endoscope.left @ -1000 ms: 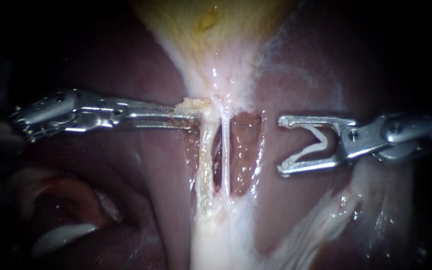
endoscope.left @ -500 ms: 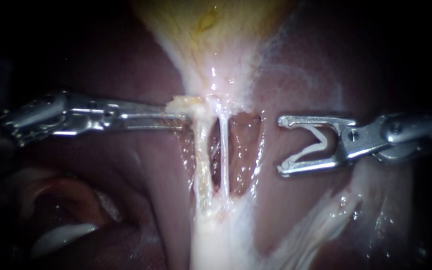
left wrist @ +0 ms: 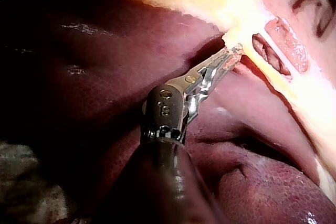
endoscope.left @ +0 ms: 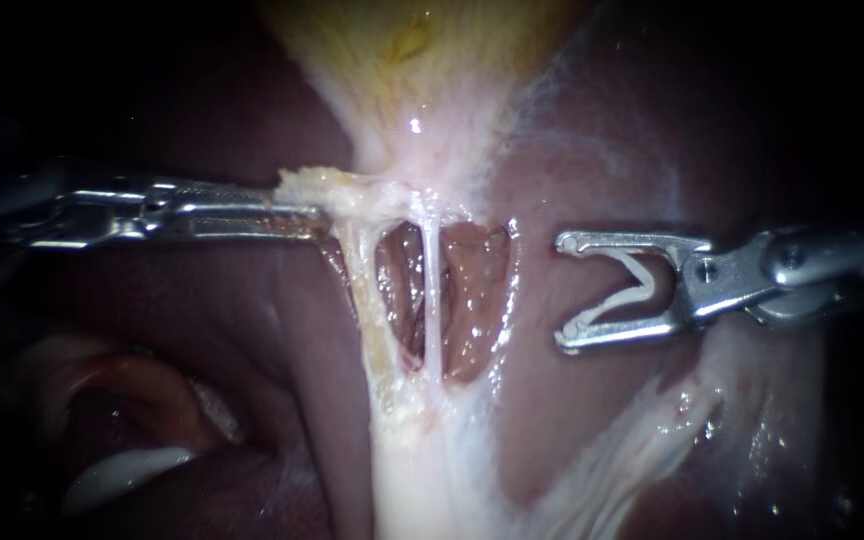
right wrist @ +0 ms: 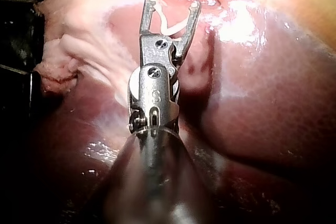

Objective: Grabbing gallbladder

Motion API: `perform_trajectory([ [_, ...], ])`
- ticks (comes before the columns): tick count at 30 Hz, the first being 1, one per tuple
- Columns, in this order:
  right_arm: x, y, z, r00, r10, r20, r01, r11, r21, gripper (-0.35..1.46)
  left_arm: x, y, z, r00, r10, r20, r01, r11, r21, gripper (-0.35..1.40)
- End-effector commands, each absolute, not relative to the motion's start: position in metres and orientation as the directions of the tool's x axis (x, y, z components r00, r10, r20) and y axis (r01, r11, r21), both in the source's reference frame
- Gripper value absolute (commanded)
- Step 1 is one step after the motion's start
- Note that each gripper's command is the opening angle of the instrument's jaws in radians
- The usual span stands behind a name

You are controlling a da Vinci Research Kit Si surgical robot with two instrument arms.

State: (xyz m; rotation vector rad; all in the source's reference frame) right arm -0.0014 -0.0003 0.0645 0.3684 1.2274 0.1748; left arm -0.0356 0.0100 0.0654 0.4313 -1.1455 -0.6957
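Endoscope view: finds the left instrument [endoscope.left: 317, 210] clamped from both sides on a ragged pale tag at the narrow lower end of the gallbladder [endoscope.left: 417, 70], a yellowish cone in the upper middle, bedded in dark liver [endoscope.left: 202, 330]. Below the grip, stretched taut: a thick tube [endoscope.left: 367, 300] and a thin tube [endoscope.left: 432, 300], with open windows between and beside them. Off to the right, well apart from both tubes: the right instrument [endoscope.left: 564, 290], jaws spread wide around a white clip [endoscope.left: 632, 285], touching no tissue. Same in the left wrist view: toothed jaws closed on the pale edge, no gap showing.

Judged as the holding part of the grab. To do it well:
- Hold the bite firm. Looks shallow, near the frayed edge of the tag, so probably prone to slipping or tearing under more pull.
- Pull sideways and slightly away from the liver, gently, only as far as needed to spread the windows.
- Watch the thin tube for overstretch; ease off at the first sign.
- Avoid twisting the shaft while loaded.
- Leave the right instrument clear of the tubes until sure of steady tension.
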Motion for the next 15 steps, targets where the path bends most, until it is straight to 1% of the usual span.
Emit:
perform_trajectory([
  [1, -0.0014, -0.0003, 0.0645, 0.333, 0.326, -0.885, 0.066, 0.928, 0.367, 0.5, -0.0357, 0.01, 0.0651, 0.241, -0.694, 0.678, 0.279, 0.719, 0.637, -0.35],
  [15, -0.0014, -0.0002, 0.0645, 0.333, 0.326, -0.885, 0.066, 0.928, 0.367, 0.5, -0.036, 0.0097, 0.0649, 0.237, -0.696, 0.678, 0.289, 0.716, 0.635, -0.35],
])
